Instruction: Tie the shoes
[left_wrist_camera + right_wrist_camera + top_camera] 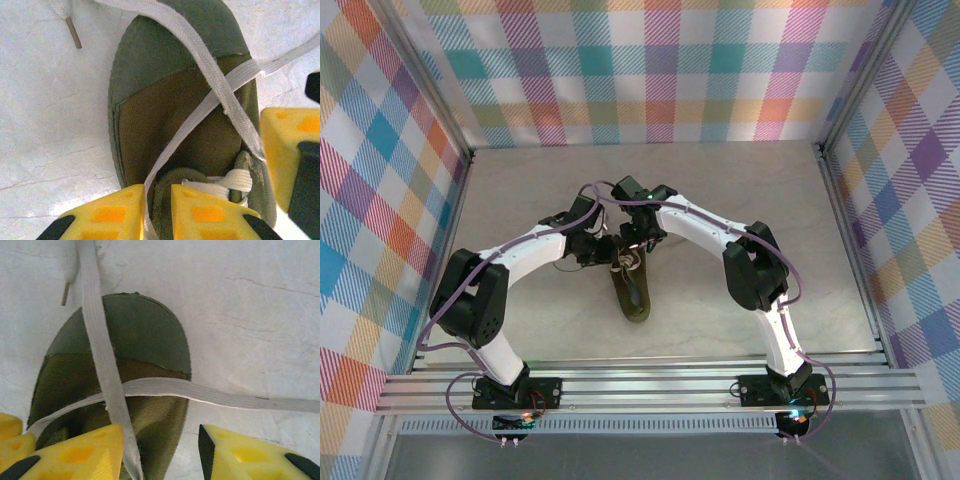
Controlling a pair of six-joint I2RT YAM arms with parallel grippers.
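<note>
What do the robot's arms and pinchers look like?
The left arm and right arm are white shells with chunky black joints, and a purple cable runs along each. The left gripper and right gripper have blocky yellow fingers with orange dimples.

Shoe (pixel 165 125): olive cloth, matt; coarse woven canvas on the vamp, finer, smoother weave at the toe.
Laces (pixel 220 87): flat cream woven tape, matt; tip (pixel 74 32) brown, smooth, hard-looking.
Left gripper pads (pixel 210 212): yellow plastic, matt, orange recesses.
Table (pixel 45 125): pale, matt, finely cracked.
Walls (pixel 650 60): plaid print, matt.
Rail (pixel 650 385), lower frame: ribbed bare metal, satin sheen.
</note>
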